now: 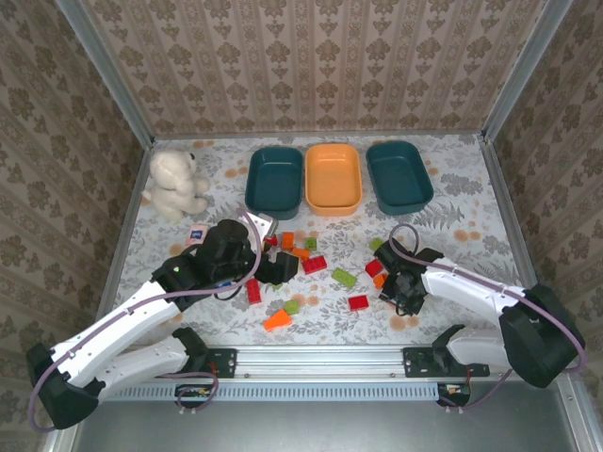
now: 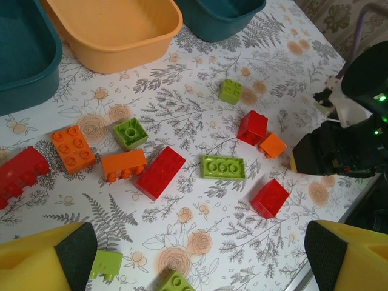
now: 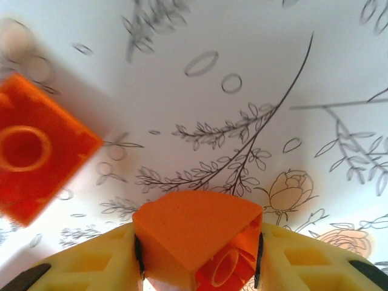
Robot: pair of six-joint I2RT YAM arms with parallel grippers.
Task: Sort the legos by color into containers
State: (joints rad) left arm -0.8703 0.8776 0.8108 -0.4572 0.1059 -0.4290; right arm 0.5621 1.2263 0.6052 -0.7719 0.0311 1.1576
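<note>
Damask wallpaper walls in a floral tabletop (image 1: 452,202). Along its far edge three tubs sit side by side: a teal tub (image 1: 274,179), an orange tub (image 1: 334,177) and a second teal tub (image 1: 399,175). A white teddy bear (image 1: 175,184) sits at the far left, with a small carton (image 1: 197,233) just in front of it.

Loose legos (image 1: 315,264) lie scattered across the middle of the tabletop, well short of the tubs. The left wrist view shows a long red brick (image 2: 160,172) touching an orange brick (image 2: 123,165), a flat green brick (image 2: 223,167) just beside them, and a small green cube (image 2: 130,133) nearer the orange tub.

The left hand (image 1: 278,270) hangs over this cluster, its yellow fingers (image 2: 45,260) spread wide with nothing between them.

The right hand (image 3: 197,260) is low over the tabletop's right side, closed on an orange lego (image 3: 197,233) pinched between both pads. Whether that lego is clear of the tabletop cannot be told. A blurred brick (image 3: 36,148), also orange, lies close by to its left in the right wrist view.
</note>
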